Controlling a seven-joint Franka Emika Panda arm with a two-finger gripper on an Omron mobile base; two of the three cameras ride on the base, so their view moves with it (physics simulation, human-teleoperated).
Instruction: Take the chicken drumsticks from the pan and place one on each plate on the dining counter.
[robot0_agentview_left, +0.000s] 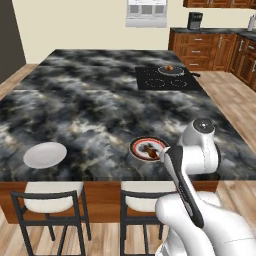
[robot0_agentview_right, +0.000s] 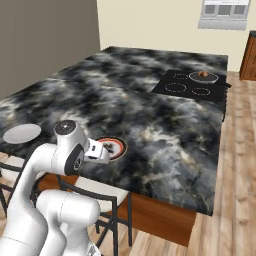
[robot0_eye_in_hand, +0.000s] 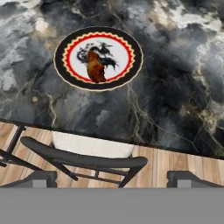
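One drumstick plated, one left in the pan.

Large black-grey marble dining counter (robot0_agentview_left: 90, 100) spreads ahead of the hand. Round dark skillet (robot0_agentview_left: 171, 70) sits far beyond it on the cooktop, holding a small golden-brown drumstick (robot0_agentview_left: 170, 67); plain white-grey plate (robot0_agentview_left: 45, 154) lies well off to the left, bare. Red-and-dark rimmed plate (robot0_eye_in_hand: 98, 58) lies just ahead below, its drumstick (robot0_eye_in_hand: 96, 68) long axis pointing away. Gripper (robot0_eye_in_hand: 112, 177) spread wide, holding nothing.

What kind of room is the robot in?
It looks like a home kitchen. There is a black cooktop with a pan on it, wooden cabinets along the wall, and a big marble dining counter with plates and chairs tucked under it.
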